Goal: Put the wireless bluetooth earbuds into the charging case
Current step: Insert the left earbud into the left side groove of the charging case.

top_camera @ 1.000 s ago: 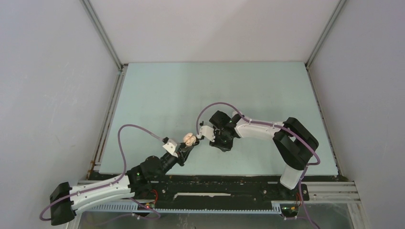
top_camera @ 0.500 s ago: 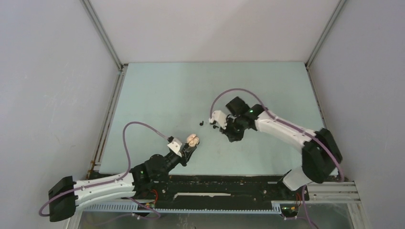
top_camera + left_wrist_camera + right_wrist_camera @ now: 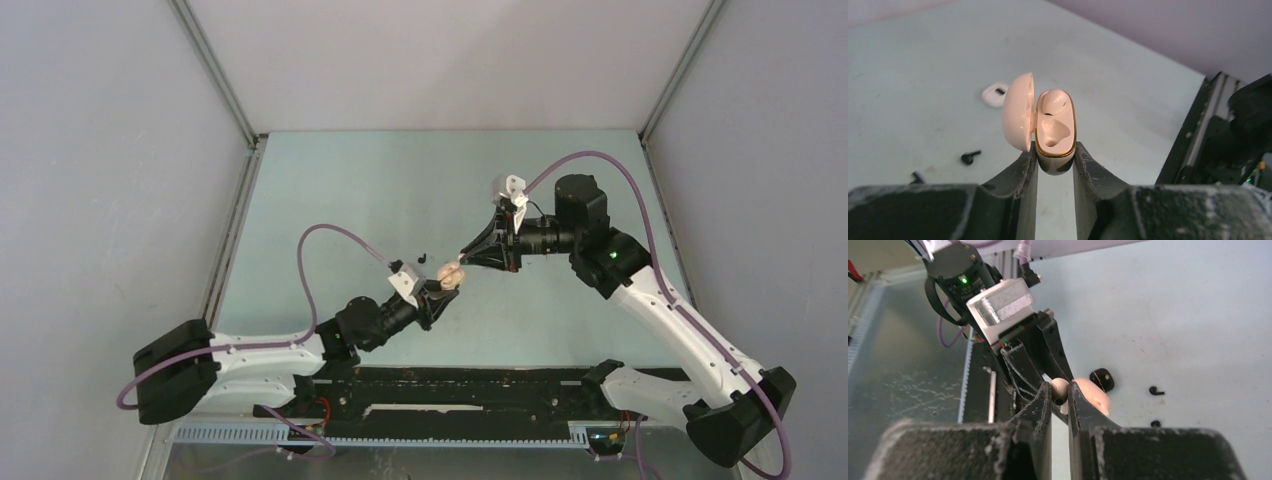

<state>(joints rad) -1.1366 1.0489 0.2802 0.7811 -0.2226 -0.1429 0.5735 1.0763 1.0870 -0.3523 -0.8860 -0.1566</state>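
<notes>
My left gripper (image 3: pixel 1054 156) is shut on the base of the beige, gold-rimmed charging case (image 3: pixel 1054 135), held above the table with its lid (image 3: pixel 1017 112) swung open to the left. One beige earbud (image 3: pixel 1055 102) sits in the case's far socket; the near socket is bare. My right gripper (image 3: pixel 1060 390) is shut on a second beige earbud (image 3: pixel 1059 389), right beside the case lid (image 3: pixel 1094 396). From above, the right gripper (image 3: pixel 466 258) meets the case (image 3: pixel 450 273) just past the left gripper (image 3: pixel 438 290).
On the table lie a white charging case, a black earbud (image 3: pixel 969 157) and another small black piece (image 3: pixel 916 176). The right wrist view shows a black round item (image 3: pixel 1102 378) and two small black pieces (image 3: pixel 1156 390) (image 3: pixel 1155 423). The black base rail (image 3: pixel 450 385) runs along the near edge.
The right gripper went out to the table, closed, then rose and swung back over the case with a beige earbud. The left arm carried the case up and to the right.
</notes>
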